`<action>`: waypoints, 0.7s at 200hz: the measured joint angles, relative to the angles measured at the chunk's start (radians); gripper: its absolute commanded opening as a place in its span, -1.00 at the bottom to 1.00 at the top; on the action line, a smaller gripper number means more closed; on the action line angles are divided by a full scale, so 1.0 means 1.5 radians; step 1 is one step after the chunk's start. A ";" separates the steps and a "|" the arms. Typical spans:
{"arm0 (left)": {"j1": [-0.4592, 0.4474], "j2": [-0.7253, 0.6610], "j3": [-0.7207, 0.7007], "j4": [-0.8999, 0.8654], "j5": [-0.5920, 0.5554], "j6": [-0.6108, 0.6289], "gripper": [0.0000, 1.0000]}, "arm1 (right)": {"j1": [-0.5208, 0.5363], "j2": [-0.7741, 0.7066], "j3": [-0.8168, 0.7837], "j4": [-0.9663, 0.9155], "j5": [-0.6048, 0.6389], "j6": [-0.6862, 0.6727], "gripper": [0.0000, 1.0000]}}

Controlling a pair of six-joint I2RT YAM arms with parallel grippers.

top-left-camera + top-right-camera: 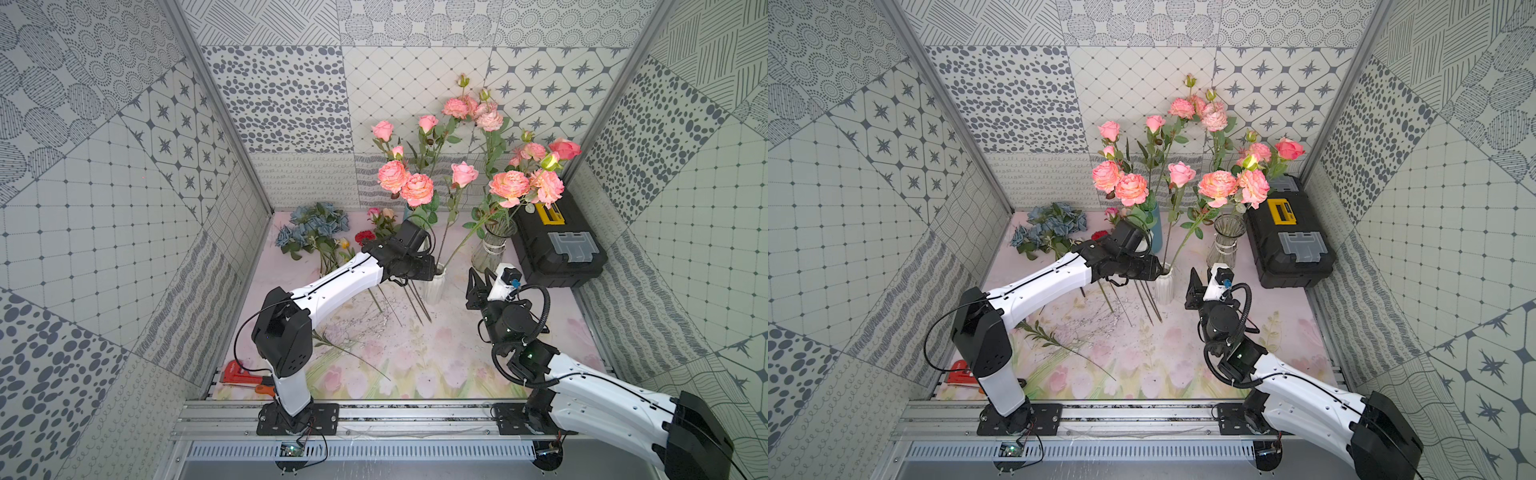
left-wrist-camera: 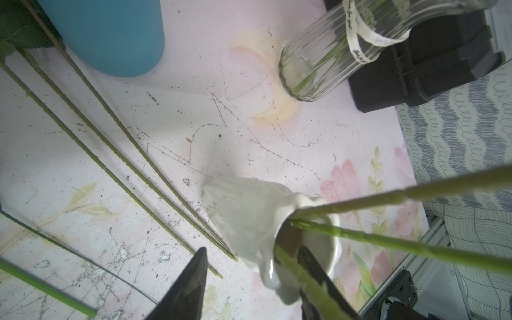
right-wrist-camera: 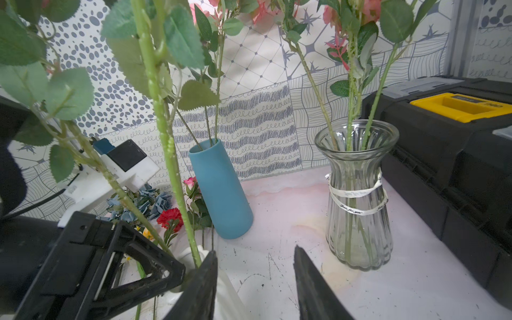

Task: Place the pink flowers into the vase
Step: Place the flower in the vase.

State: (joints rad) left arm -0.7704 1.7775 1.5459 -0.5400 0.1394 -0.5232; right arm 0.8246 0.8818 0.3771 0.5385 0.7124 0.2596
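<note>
At the white vase, my left gripper stands open, one flower stem resting against a finger; right gripper open, empty. I'd withdraw straight and gently, so nothing tips.

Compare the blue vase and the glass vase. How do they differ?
The blue vase is opaque and smooth; the glass vase is clear and ribbed. The blue vase is a plain tube; the glass vase is waisted with a flared rim. The glass vase wears a white ribbon, the blue vase none. Both hold green stems.
</note>
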 measured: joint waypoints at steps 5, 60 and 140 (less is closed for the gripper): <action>0.000 0.000 0.000 0.001 0.001 -0.001 0.05 | 0.000 -0.004 0.000 -0.006 0.002 0.000 -0.08; 0.000 0.000 -0.003 0.008 0.008 -0.002 0.05 | 0.000 -0.009 -0.006 -0.021 0.009 0.003 -0.08; -0.001 0.000 -0.004 0.011 0.007 -0.002 0.07 | 0.000 -0.008 -0.007 -0.020 0.009 0.014 -0.08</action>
State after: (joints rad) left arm -0.7712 1.7775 1.5398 -0.5240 0.1505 -0.5259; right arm 0.8246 0.8700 0.3660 0.5079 0.7261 0.2813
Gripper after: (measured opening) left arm 0.532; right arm 0.458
